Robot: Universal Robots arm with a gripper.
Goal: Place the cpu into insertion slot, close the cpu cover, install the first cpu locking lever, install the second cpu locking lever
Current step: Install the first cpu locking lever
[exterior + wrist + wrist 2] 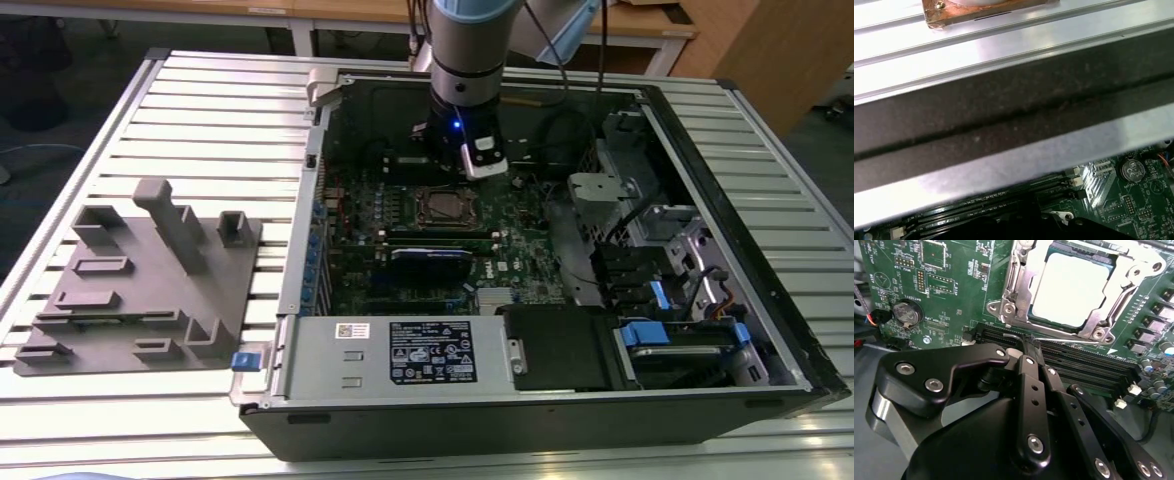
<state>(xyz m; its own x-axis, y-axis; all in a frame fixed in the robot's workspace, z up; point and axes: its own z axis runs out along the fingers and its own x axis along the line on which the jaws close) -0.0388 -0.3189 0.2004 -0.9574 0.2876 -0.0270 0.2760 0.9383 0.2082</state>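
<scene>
In the second wrist view the cpu [1076, 287] lies flat in the insertion slot [1055, 326] on the green motherboard [949, 290], its silver top showing. The cpu cover [1019, 287] is down around it as a silver frame. A thin wire locking lever [1074, 341] runs along the socket's edge beside the memory slots. My gripper [1030, 346] is shut, with the black fingertips [1029, 352] pressed together right at that lever; whether they pinch it is unclear. In the exterior view the arm's wrist [461, 130] hangs over the socket [441, 207] inside the open computer case [747, 250].
Long black memory slots [1079, 365] lie beside the socket, and a coin battery [906, 314] sits farther off. A power supply [400, 350] and a drive cage with blue tabs [661, 335] line the case's near side. A grey fixture [134, 280] rests on the slatted table at the exterior view's left.
</scene>
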